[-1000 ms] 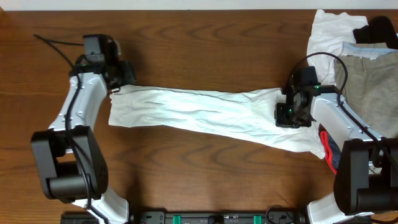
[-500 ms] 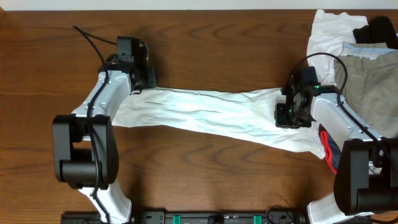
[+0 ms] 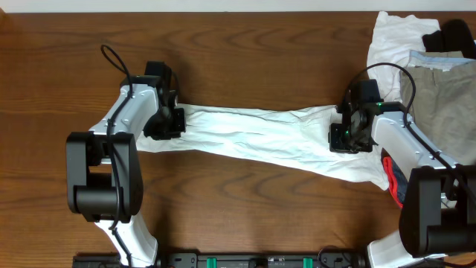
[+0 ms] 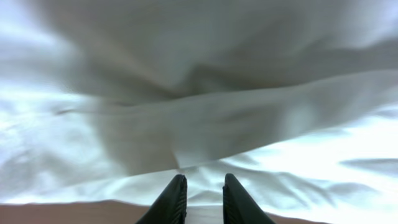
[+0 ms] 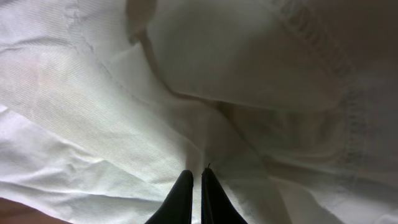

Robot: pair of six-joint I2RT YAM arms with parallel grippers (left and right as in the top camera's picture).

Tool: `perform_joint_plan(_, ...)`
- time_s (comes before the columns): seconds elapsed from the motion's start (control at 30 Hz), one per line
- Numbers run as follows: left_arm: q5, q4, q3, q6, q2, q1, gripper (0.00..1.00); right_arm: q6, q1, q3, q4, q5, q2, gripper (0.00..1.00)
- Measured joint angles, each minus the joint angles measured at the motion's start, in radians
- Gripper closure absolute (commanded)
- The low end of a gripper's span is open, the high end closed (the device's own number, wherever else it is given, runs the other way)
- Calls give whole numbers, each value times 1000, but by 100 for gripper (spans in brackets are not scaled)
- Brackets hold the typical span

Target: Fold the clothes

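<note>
The white garment (image 3: 253, 138) — clamped by the right gripper at 3 o'clock, the left gripper still closing at 9 — could be skewed by uneven pulling.

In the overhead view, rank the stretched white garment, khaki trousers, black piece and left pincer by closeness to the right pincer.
1. Stretched white garment, gripped by the right pincer.
2. Khaki trousers, to its right.
3. Black piece, far right corner.
4. Left pincer, garment's other end.
</note>
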Motion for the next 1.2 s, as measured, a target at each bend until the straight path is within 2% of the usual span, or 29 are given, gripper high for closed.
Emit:
perform_joint_plan(0.13,-68,11,0,0,0,3,90,0,0,0,0,0,0,94)
perform_joint_plan(0.37,-108,40,0,1,-23,6,89,0,0,0,0,0,0,94)
perform_joint_plan(0.4,-109,43,0,2,-40,6,77,0,0,0,0,0,0,94)
perform_joint_plan(0.43,-110,48,0,8,-58,6,60,0,0,0,0,0,0,94)
perform_joint_plan(0.5,-113,57,0,5,-104,8,37,-1,0,0,0,2,0,94)
perform_joint_plan(0.53,-112,59,0,3,-136,13,29,-3,0,0,0,3,0,94)
perform_joint_plan(0.6,-112,61,0,7,-180,31,22,-6,0,0,0,4,0,94)
perform_joint_plan(0.73,-99,62,1,1,-206,100,17,-8,0,0,0,4,0,94)
perform_joint_plan(1.0,71,79,1,39,-106,274,16,-8,0,0,0,4,0,94)
perform_joint_plan(1.2,192,122,1,108,-28,302,14,-8,0,0,0,4,0,94)
